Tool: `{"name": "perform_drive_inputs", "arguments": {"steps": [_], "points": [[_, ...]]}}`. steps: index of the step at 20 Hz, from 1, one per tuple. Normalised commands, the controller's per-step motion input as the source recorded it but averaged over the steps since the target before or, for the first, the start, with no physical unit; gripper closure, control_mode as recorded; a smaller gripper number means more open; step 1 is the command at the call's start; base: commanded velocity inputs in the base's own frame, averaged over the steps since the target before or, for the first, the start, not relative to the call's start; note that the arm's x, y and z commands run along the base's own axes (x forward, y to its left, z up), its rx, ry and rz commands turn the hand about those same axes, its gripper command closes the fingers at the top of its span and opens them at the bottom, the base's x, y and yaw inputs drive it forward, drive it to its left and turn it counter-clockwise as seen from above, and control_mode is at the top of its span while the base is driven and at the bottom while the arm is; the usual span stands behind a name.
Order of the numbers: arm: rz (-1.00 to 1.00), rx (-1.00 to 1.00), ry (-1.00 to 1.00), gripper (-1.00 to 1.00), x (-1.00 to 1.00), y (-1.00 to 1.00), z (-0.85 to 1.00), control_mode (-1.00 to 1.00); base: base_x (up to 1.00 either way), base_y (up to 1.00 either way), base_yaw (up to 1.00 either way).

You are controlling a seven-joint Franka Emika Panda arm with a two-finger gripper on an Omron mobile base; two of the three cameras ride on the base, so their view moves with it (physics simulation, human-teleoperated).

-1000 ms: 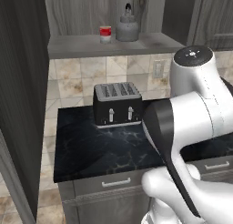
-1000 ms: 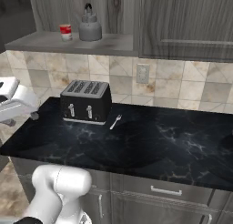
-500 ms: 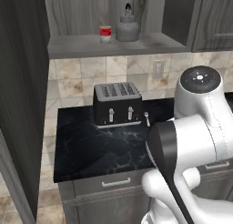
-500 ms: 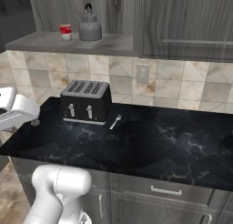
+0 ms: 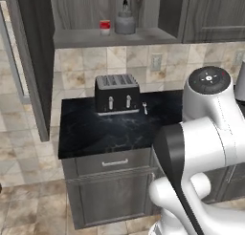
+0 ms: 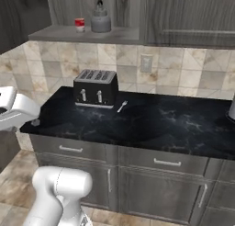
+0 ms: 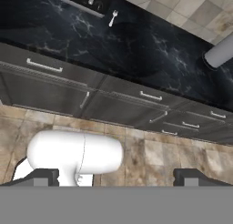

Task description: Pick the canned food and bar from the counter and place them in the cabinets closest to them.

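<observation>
Can [image 5: 105, 26] sat on the open cabinet [image 5: 143, 38] shelf beside a grey kettle [image 5: 125, 23], so that half looked done; no bar was visible. Gripper [image 7: 116, 177] had its tips spread wide, holding nothing, aimed down at floor and drawers. Next step was probably finding the bar: best to lift the hand level with the counter, look right, and avoid swinging into the toaster [image 5: 117, 92]. Counter [image 6: 151, 124] was black marble with a fork [image 6: 122, 106] by the toaster, tan tile backsplash, grey base cabinets, stone-tile floor
</observation>
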Motion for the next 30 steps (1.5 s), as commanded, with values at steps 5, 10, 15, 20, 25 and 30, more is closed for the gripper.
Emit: {"name": "perform_drive_inputs", "arguments": {"steps": [5, 10, 15, 20, 25, 30], "points": [[0.0, 0.0, 0.0, -1.0, 0.0, 0.0, 0.0, 1.0, -0.15, 0.0, 0.0], [0.0, 0.0, 0.0, -1.0, 0.0, 0.0, 0.0, 1.0, -0.13, -0.17, 0.0], [0.0, 0.0, 0.0, -1.0, 0.0, 0.0, 0.0, 1.0, -0.24, -0.53, 0.0], [0.0, 0.0, 0.0, -1.0, 0.0, 0.0, 0.0, 1.0, -0.28, -0.56, 0.0], [0.0, 0.0, 0.0, -1.0, 0.0, 0.0, 0.0, 1.0, -0.28, -0.56, -0.01], [0.0, 0.0, 0.0, -1.0, 0.0, 0.0, 0.0, 1.0, -0.28, -0.57, -0.01]]}}
